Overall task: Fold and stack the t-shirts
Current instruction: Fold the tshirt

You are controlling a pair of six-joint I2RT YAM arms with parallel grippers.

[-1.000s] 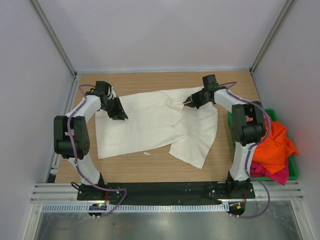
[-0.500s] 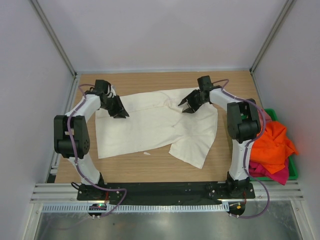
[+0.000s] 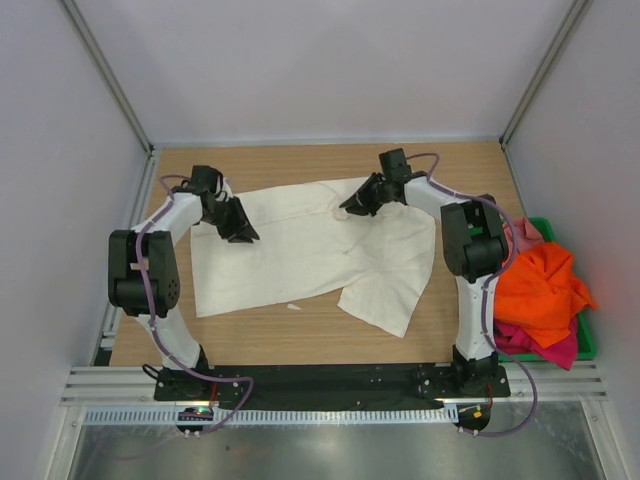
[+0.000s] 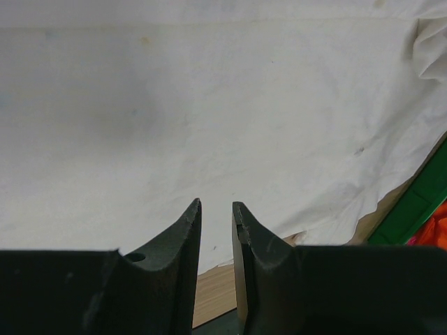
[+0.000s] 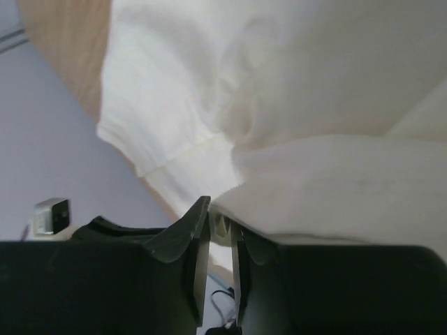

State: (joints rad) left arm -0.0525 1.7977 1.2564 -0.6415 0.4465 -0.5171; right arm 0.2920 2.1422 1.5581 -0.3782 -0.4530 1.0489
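From above, your right gripper (image 3: 352, 205) pinches the cream-white t-shirt (image 3: 300, 255) at its far edge, while your left gripper (image 3: 238, 225) sits over the shirt's left part. At the left wrist, fingers stand narrowly apart with nothing between them, and cloth is spread ahead of them. At the right wrist, jaws clamp a fold: draw it over slowly, low.

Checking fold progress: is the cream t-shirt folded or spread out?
Mostly spread: cream t-shirt lies flat on the table; only its far right part is bunched at the right gripper.
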